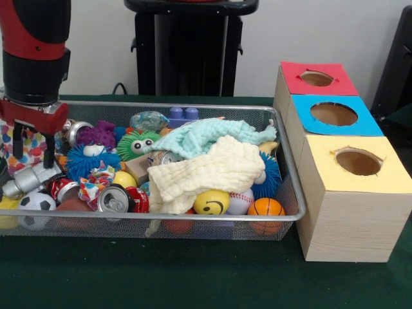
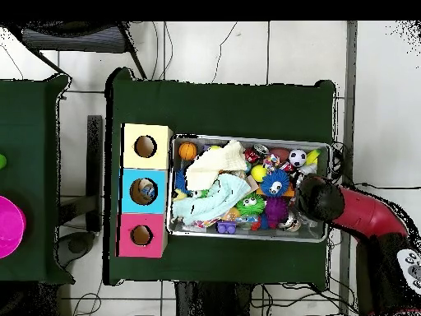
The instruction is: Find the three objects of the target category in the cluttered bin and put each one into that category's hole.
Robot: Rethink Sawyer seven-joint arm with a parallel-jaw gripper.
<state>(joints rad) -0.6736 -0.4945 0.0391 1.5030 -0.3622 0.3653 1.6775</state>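
gripper [image 1: 32, 151] sits low over the left end of the wire bin [image 1: 193, 219] in the front view, two dark fingers [image 1: 49, 156] pointing down with a gap between them, nothing pinched. tips hang just above a stepped silver cylinder [image 1: 29, 180] and beside a patterned heart-print cloth [image 1: 19, 145]. overhead view puts the red and black arm [image 2: 353, 210] over the bin's right end, its end hiding what is underneath.

bin contents: cream waffle cloth [image 1: 212, 170] draped across the middle, mint cloth [image 1: 212, 136] on top behind it. along the front edge: soccer ball [image 1: 35, 203], red soda can [image 1: 119, 198], yellow smiley ball [image 1: 211, 202], baseball [image 1: 240, 201], small basketball [image 1: 266, 207]. blue spiky ball [image 1: 87, 161], green spiky ball with eyes [image 1: 136, 145] and purple toy [image 1: 100, 133] further back.

three wooden boxes in a row just beside the bin's other end, each with a round hole on top: red box [image 1: 318, 78], blue box [image 1: 333, 114], yellow box [image 1: 357, 164]. overhead shows something inside the blue box's hole; cannot tell what.
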